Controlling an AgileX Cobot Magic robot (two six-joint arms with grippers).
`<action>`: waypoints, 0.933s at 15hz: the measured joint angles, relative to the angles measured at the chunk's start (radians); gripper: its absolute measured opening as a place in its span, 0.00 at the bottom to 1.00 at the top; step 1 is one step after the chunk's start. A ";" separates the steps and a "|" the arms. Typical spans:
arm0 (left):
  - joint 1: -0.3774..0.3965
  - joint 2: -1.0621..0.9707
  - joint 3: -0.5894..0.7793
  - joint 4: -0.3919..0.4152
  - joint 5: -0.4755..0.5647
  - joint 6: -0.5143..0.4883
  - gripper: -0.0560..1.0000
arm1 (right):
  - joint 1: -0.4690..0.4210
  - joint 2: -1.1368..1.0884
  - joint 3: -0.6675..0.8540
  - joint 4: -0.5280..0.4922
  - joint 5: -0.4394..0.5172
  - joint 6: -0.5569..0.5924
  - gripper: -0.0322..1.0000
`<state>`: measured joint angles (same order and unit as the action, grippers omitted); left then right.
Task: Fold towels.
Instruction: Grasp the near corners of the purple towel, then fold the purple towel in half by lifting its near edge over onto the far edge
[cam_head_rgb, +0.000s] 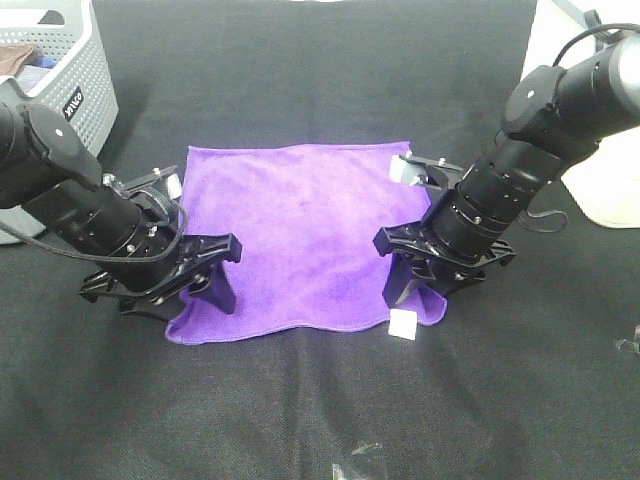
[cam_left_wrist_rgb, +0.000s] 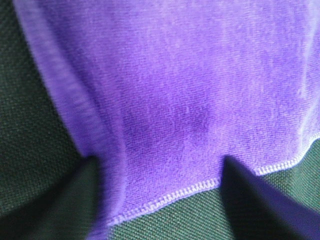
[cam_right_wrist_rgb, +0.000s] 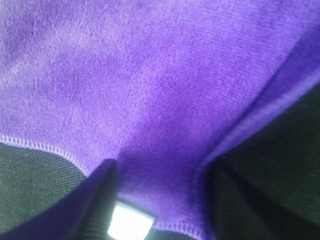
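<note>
Overhead view: I see the whole purple towel lying spread on the black table, with a grey perforated basket at the far left, well apart from it.
Towel corners: my left gripper is down on the near left corner and my right gripper on the near right one, just beside the small white tag.
Left wrist view: here I can make out the stitched hem and the cloth ridging up against one of the dark fingers.
Right wrist view: the tag sits on the near edge, a little in from the corner, between the two fingers, and the cloth puckers into folds there.
Left jaws: part-way apart, straddling the corner, cloth filling the gap; I cannot tell whether they pinch it.
Right jaws: the same, part-way apart with bunched cloth between; a real grip I cannot confirm.
</note>
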<state>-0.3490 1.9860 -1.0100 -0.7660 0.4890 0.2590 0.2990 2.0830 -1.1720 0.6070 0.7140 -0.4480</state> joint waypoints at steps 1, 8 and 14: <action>-0.001 0.001 0.000 0.000 -0.010 0.000 0.42 | 0.002 0.005 0.000 0.000 0.005 0.009 0.45; -0.001 0.001 0.000 0.073 -0.032 0.046 0.05 | 0.002 0.011 0.003 0.002 0.012 0.016 0.06; -0.001 -0.059 -0.002 0.120 -0.024 0.093 0.05 | 0.003 -0.021 -0.064 -0.002 0.068 0.017 0.06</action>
<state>-0.3500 1.9270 -1.0120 -0.6460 0.4650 0.3520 0.3020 2.0620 -1.2360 0.6050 0.7820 -0.4310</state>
